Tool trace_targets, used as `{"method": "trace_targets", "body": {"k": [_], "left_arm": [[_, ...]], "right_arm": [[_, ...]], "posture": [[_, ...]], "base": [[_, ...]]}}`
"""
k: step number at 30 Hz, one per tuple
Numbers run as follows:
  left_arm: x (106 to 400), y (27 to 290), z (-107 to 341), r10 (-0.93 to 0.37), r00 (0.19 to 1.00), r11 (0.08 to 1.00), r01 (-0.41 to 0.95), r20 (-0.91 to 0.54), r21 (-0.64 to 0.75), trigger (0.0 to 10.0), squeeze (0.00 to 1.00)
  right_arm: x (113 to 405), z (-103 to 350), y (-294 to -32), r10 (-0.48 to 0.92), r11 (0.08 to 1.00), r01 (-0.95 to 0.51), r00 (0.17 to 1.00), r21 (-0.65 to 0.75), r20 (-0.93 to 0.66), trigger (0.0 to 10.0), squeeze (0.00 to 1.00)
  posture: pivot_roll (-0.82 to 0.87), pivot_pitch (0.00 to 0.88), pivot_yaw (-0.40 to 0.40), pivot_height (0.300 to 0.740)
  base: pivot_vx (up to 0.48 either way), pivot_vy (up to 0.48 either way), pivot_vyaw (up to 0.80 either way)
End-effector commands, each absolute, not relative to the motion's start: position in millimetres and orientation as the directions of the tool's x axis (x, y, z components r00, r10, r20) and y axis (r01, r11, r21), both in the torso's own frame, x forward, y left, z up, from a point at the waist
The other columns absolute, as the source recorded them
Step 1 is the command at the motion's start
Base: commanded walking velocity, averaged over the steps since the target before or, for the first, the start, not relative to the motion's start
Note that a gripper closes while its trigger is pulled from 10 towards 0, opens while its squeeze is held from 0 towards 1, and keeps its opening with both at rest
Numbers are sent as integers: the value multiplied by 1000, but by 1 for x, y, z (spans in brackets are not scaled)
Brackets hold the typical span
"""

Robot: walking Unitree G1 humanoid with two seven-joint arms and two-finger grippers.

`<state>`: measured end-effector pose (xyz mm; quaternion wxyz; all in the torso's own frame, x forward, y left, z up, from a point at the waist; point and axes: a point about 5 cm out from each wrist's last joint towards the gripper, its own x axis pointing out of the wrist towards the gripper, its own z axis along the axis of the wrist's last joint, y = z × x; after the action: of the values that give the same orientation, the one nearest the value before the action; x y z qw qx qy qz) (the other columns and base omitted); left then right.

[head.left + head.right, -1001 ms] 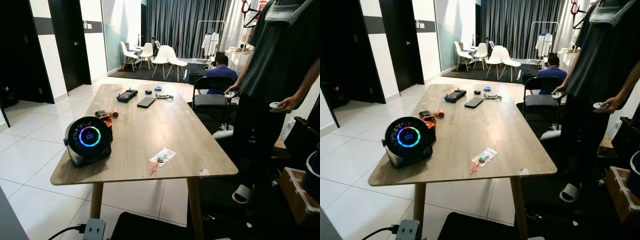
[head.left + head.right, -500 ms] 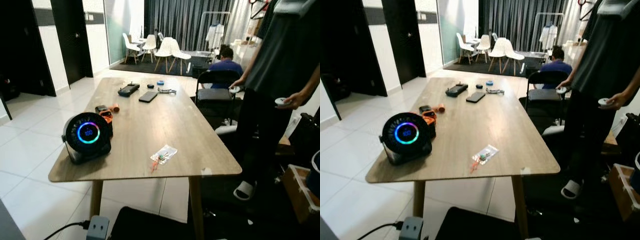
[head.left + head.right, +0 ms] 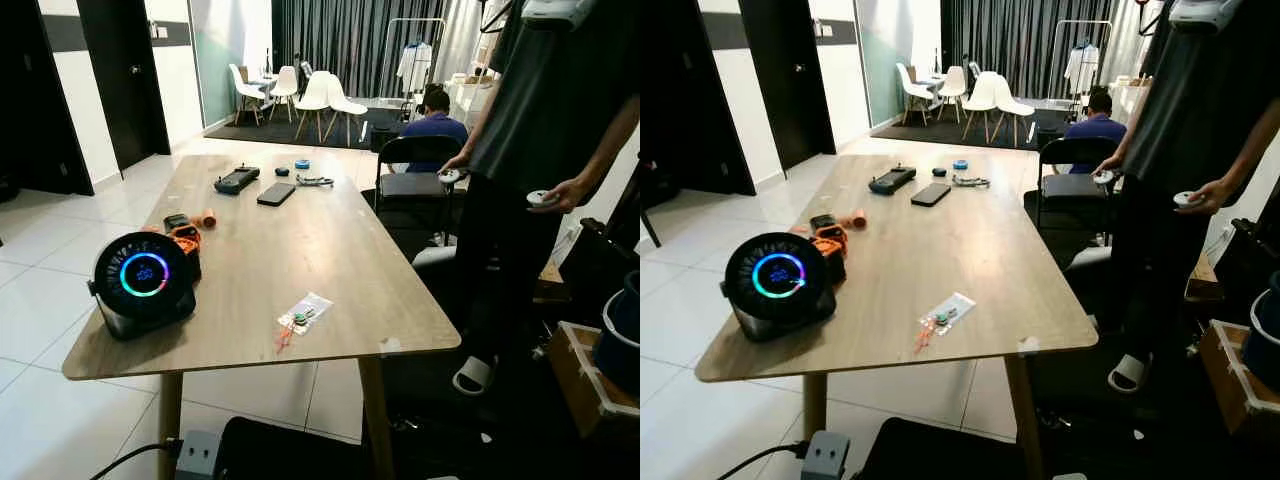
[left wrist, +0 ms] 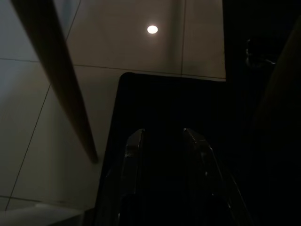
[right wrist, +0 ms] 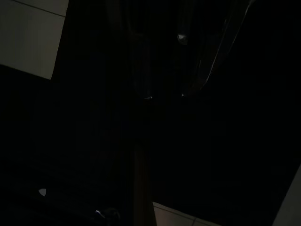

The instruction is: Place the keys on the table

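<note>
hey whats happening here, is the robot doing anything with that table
The robot stands facing a wooden table, both arms hanging idle. The left end effector points down at a dark mat on the floor, its fingers apart and holding nothing; the right wrist view is too dark to read. A small clear bag with keys lies on the table near the front edge, beside a round fan with a glowing ring. A person stands to the right holding controllers.
</note>
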<state>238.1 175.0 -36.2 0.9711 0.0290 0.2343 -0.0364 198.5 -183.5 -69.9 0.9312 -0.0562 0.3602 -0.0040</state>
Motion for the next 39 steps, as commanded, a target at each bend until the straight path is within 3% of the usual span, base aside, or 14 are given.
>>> {"method": "trace_targets", "body": {"k": [1,39], "left_arm": [[235,179,-39,-53,877,994,90,-477,54,10000,0],[235,169,-40,-60,874,997,75,-483,11,10000,0]], "right_arm": [[194,-72,-186,-56,994,-26,731,-110,-680,10000,0],[194,-72,-192,-58,992,-39,719,-123,-692,10000,0]], "posture": [[20,24,-2,740],[8,15,-24,740]], "base": [[0,0,0],[0,-23,0]]}}
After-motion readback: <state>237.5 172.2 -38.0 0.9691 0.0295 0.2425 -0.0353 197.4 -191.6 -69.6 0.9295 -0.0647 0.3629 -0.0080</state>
